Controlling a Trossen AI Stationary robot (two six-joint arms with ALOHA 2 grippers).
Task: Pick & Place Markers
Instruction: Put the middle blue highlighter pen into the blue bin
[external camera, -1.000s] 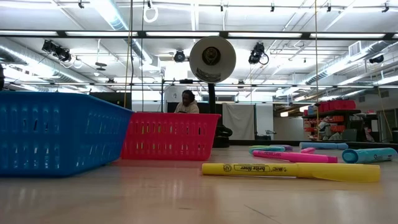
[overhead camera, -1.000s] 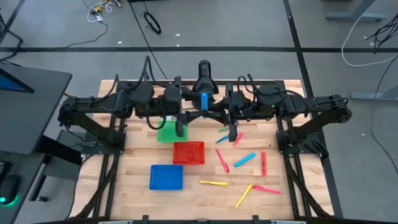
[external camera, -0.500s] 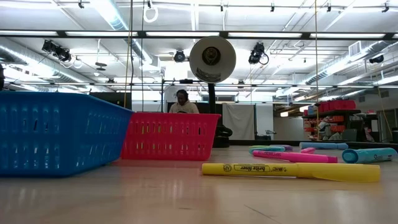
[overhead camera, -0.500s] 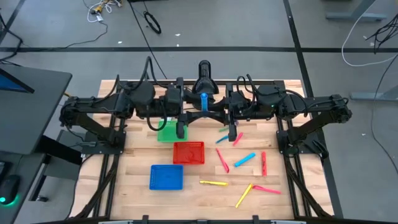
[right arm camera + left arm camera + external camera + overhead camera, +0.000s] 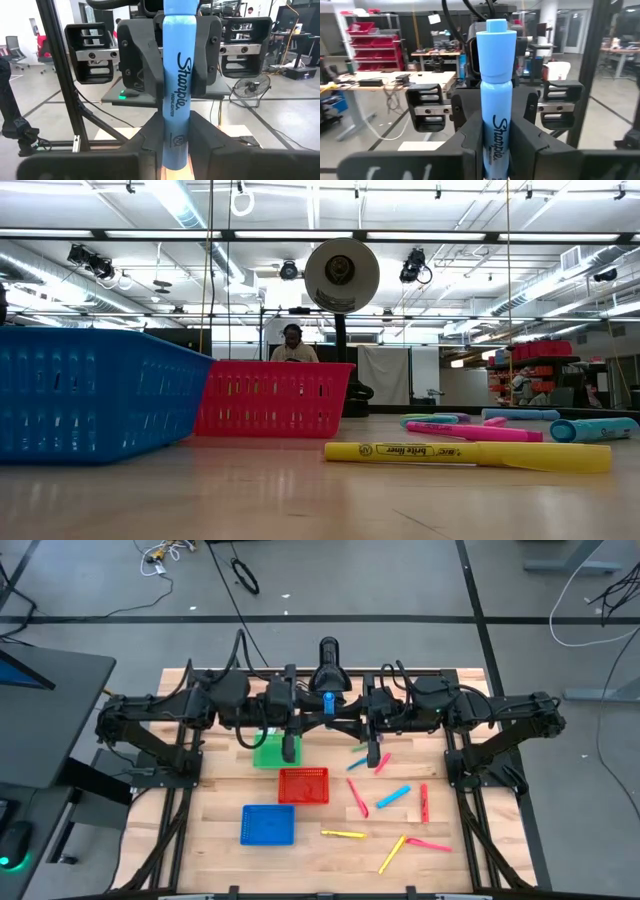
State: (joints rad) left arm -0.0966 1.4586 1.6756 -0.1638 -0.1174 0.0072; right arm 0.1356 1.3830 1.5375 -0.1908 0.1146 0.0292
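Handover point, far middle of the table, above the boards. A blue marker (image 5: 327,700) hangs between the two arms, its long axis upright and foreshortened in the high view; both wrist views show it standing lengthwise between the fingers.

Left gripper (image 5: 496,150) is clamped on the marker's barrel. Right gripper (image 5: 176,145) also grips the same marker, from the opposite end. Both hold it at once, facing each other. Neither arm is nearer; the marker sits right between them. My reading: the coming move turns on which one lets go, and the pull must go across the marker's long axis.

Blue basket (image 5: 268,825) lies near left, red basket (image 5: 303,785) in the middle, green basket (image 5: 270,752) farther, partly under the left arm.

High view shows the loose markers spread right of the baskets. Low view shows neither gripper, but the yellow marker (image 5: 466,454) and others lying flat nearby. The wrist and high views show the double grip.
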